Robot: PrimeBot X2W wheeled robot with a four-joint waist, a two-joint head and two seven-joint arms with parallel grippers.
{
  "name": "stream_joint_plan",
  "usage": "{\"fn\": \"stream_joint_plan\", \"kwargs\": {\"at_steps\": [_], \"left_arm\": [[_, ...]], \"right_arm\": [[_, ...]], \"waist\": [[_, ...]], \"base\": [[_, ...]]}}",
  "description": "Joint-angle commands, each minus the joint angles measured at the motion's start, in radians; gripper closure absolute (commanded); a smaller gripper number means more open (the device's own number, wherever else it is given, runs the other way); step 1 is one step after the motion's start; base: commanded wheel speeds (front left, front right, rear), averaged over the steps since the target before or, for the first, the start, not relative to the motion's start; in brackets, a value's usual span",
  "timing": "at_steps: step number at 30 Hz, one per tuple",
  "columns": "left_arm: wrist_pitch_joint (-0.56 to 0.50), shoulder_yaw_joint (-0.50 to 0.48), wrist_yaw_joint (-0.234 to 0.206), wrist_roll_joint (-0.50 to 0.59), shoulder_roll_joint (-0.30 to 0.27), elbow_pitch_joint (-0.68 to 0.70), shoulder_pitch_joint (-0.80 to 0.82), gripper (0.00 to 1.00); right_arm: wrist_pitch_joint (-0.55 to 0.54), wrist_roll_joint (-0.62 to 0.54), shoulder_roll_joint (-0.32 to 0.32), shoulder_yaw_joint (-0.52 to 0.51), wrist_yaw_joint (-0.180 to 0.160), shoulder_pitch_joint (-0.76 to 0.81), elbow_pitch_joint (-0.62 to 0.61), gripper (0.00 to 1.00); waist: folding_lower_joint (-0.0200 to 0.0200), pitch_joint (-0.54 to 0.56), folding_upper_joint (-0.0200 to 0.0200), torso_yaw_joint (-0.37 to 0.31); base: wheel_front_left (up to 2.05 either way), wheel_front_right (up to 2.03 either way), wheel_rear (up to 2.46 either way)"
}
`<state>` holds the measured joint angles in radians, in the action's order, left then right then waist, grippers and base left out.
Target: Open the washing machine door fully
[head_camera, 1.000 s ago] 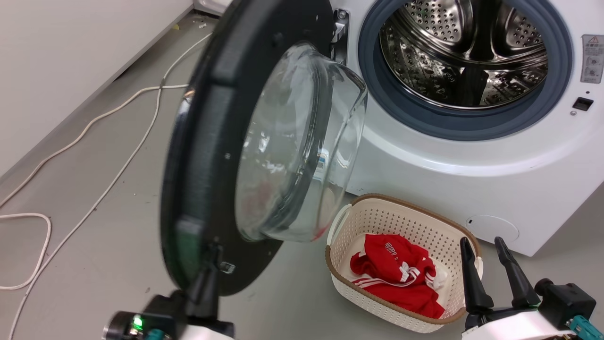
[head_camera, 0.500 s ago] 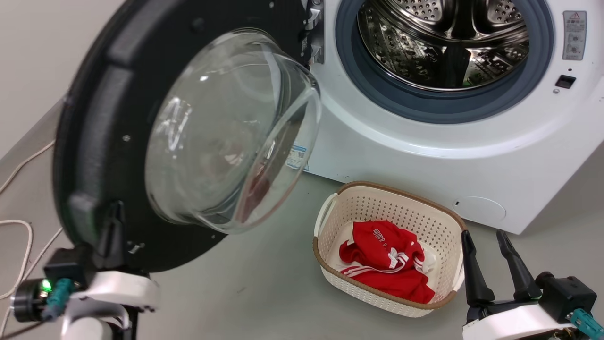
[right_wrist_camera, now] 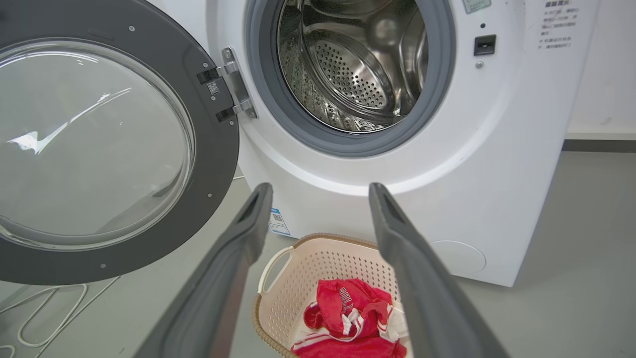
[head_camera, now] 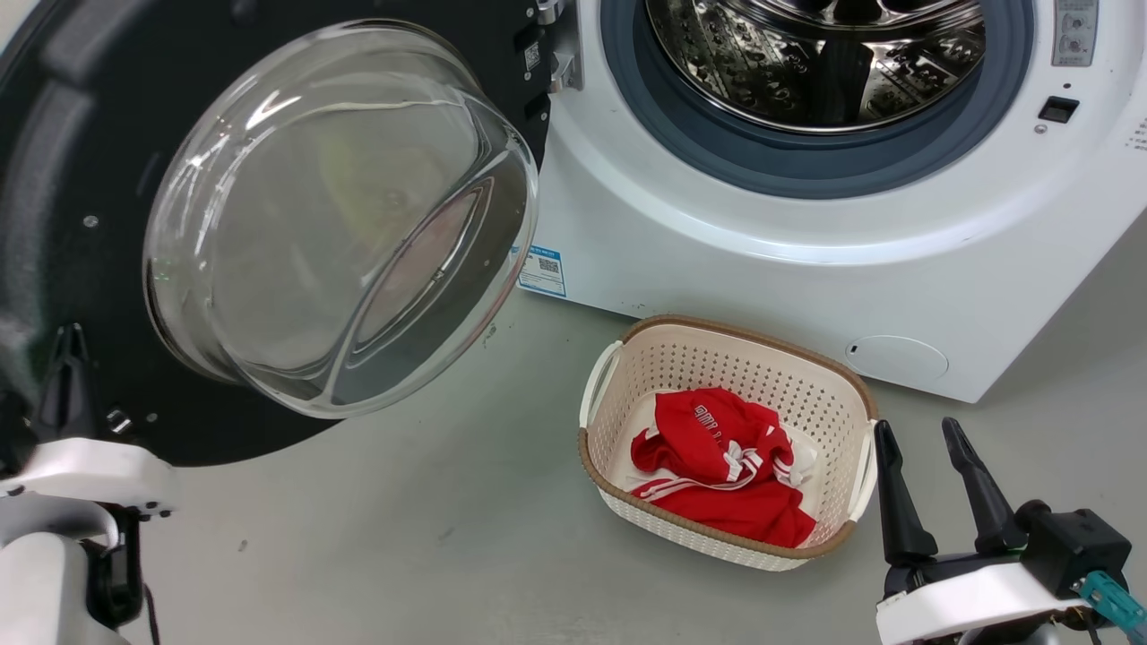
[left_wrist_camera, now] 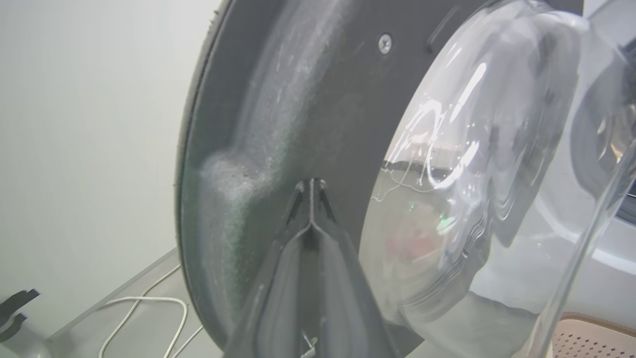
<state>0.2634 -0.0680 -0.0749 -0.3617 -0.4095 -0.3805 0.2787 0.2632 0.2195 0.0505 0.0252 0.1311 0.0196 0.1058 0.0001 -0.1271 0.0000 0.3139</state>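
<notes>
Cream perforated basket [head_camera: 694, 381] stands on grey floor [head_camera: 430, 537], just in front of white washing machine [head_camera: 762, 269]. Contents: crumpled red garment [head_camera: 708, 466], white stripes. White cable [left_wrist_camera: 154, 299] lies along floor.

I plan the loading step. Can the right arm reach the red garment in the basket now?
Probably yes: the right gripper is open and empty, the basket sits ahead of its fingers, and the washing machine door stands off to the left.

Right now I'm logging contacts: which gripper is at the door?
The left gripper, shut, its tips against the door's black inner face. The right gripper is open by the basket, apart from the door.
</notes>
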Motion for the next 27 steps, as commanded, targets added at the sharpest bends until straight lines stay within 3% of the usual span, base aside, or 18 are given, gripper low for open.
{"fn": "stream_joint_plan", "kwargs": {"at_steps": [1,9,22,23,24,25,26,27], "left_arm": [[0.0,-0.022,0.004,0.006,-0.013,-0.029,0.022,1.0],[0.002,-0.09,0.029,0.048,0.019,-0.08,0.027,1.0],[0.002,-0.117,0.034,0.142,0.18,0.138,-0.213,1.0],[0.002,-0.112,0.039,0.152,0.208,0.173,-0.249,0.89],[0.002,-0.112,0.039,0.152,0.208,0.173,-0.249,0.89],[0.002,-0.107,0.043,0.156,0.219,0.185,-0.265,0.61],[0.002,-0.095,0.05,0.164,0.246,0.21,-0.296,0.0],[0.002,-0.088,0.052,0.169,0.259,0.224,-0.309,0.0]], "right_arm": [[0.001,-0.001,-0.001,0.002,-0.001,-0.024,0.002,0.0],[0.001,-0.002,-0.001,0.003,-0.001,-0.016,0.005,0.0],[0.001,-0.003,-0.001,0.011,-0.001,0.019,-0.011,0.0],[0.001,-0.007,-0.001,0.011,-0.001,0.027,-0.01,0.0],[0.001,-0.007,-0.001,0.011,-0.001,0.027,-0.01,0.0],[0.001,-0.009,-0.001,0.012,-0.001,0.031,-0.008,0.0],[0.001,-0.022,-0.001,0.013,-0.001,0.035,-0.011,0.0],[0.001,-0.031,-0.001,0.013,-0.001,0.04,-0.016,0.0]], "waist": [[-0.0001,-0.003,0.0,-0.004],[-0.0001,0.014,0.0,-0.019],[-0.0001,0.092,0.0,-0.052],[-0.0001,0.106,0.0,-0.06],[-0.0001,0.106,0.0,-0.06],[-0.0001,0.112,0.0,-0.065],[-0.0001,0.121,0.0,-0.077],[-0.0001,0.125,0.0,-0.083]], "base": [[0.0,0.0,0.0],[0.0,0.0,0.0],[0.0,0.0,0.0],[0.0,0.0,0.0],[0.0,0.0,0.0],[0.0,0.0,0.0],[0.0,0.0,0.0],[0.0,0.0,0.0]]}}
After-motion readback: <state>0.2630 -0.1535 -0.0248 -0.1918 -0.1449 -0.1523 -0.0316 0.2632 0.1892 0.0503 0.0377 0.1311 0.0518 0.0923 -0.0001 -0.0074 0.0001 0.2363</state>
